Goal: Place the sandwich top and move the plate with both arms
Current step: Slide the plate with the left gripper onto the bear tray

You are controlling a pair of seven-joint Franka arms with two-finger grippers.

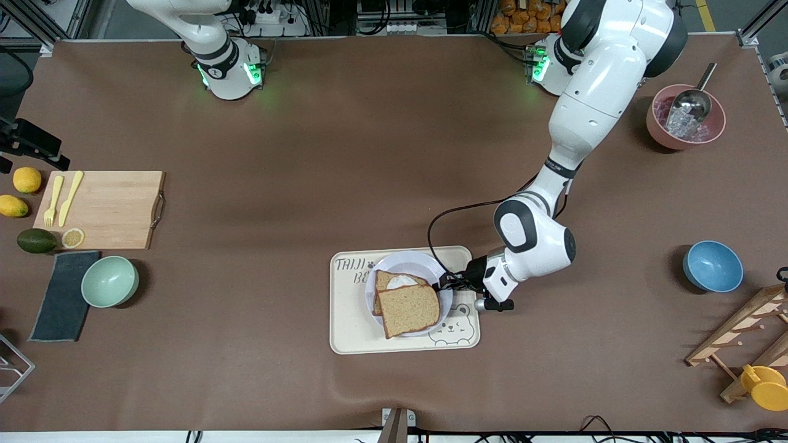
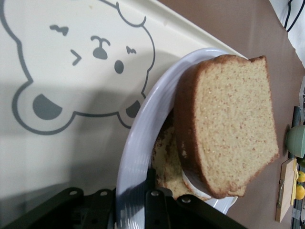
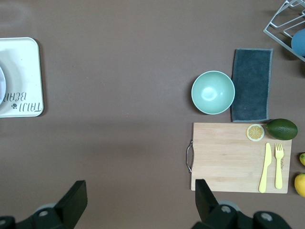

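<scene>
The sandwich top (image 1: 410, 310) lies askew over the egg slice (image 1: 400, 283) on the plate (image 1: 431, 264), which sits on the bear tray (image 1: 351, 332) reading "TAIJI". The left end effector (image 1: 444, 283) is clamped on the plate's rim. The right end effector (image 3: 138, 202) waits with fingers spread above the bench (image 1: 308, 154), near the cutting board (image 3: 228, 155).

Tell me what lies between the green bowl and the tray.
Only bare brown tablecloth between the green bowl and the tray, seen in the front view.
</scene>
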